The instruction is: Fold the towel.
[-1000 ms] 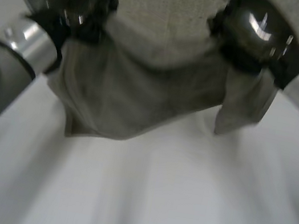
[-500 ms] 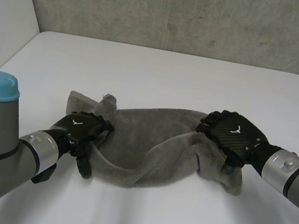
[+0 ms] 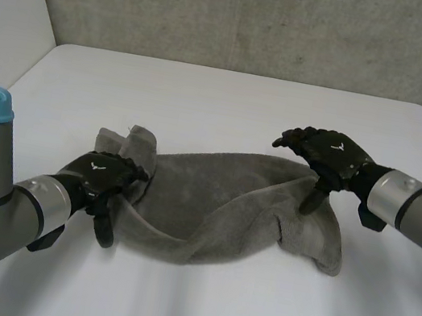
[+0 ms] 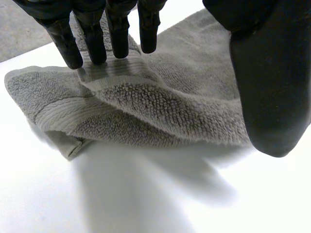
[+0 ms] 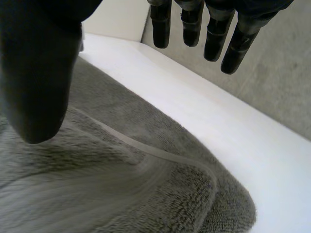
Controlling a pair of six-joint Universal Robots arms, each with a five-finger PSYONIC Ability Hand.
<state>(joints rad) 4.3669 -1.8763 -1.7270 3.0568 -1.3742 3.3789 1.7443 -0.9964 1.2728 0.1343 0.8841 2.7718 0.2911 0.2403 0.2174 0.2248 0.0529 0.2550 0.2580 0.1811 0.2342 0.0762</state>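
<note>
Grey towel [image 3: 220, 200] lies rumpled on white table [image 3: 229, 104]. L hand [image 3: 100, 175] is at towel's left end, R hand [image 3: 328, 152] over its right end. L wrist view adds: fingers [image 4: 116, 29] straight, tips on a folded-over hem, thumb [image 4: 269, 87] off to one side, so nothing gripped. R wrist view: fingers straight, spread, clear above towel, also released. Concrete wall [image 3: 260, 19] well behind towel.

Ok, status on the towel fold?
Left robot hand open, fingertips on towel left end. Right robot hand open at right end. Towel rumpled, no clean fold.
</note>
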